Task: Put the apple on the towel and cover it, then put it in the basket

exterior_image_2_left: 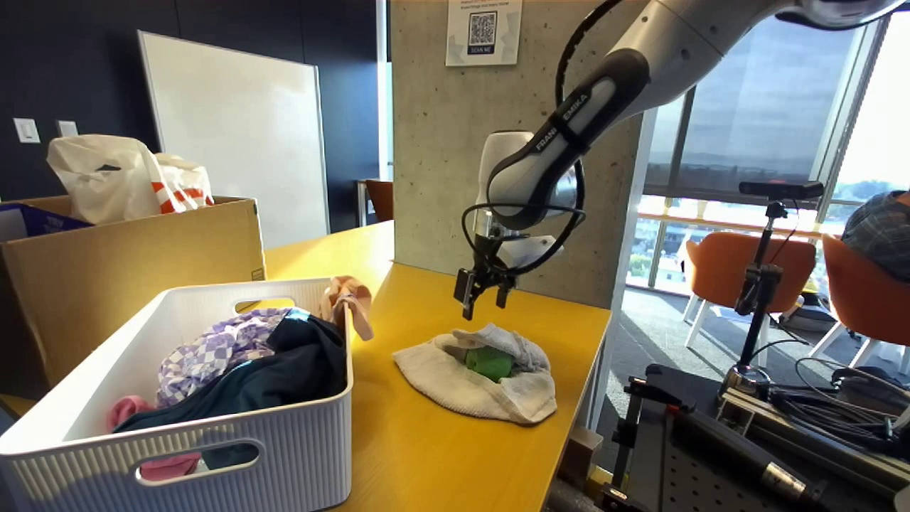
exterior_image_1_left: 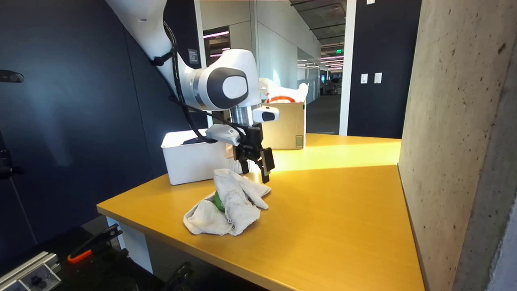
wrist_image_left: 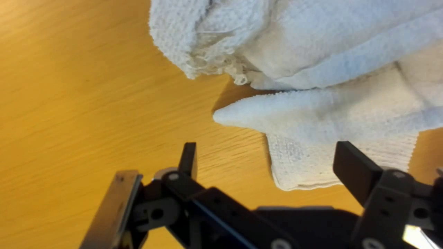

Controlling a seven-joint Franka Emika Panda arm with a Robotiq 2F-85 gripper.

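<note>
1. The tool (exterior_image_2_left: 485,302) hangs above the edge of a rumpled white towel (exterior_image_2_left: 451,384), its fingers (wrist_image_left: 356,169) spread wide and gripping nothing.
2. A green apple (exterior_image_2_left: 489,362) sits nestled in the towel on a yellow bench (exterior_image_1_left: 343,210), partly wrapped in the folds, as seen in both exterior views.
3. Nearby, a white basket (exterior_image_2_left: 306,441) holds assorted fabrics (exterior_image_2_left: 295,359), a peach cloth (exterior_image_2_left: 345,295) draped over its rim, with a cardboard box (exterior_image_2_left: 156,263) standing near it.

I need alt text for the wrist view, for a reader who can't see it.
An open black Robotiq gripper hovers over the edge of a crumpled off-white towel on a yellow wood-grained table. One towel corner shows between the parted jaws; higher in the picture lie thicker folds with a frayed edge.
</note>
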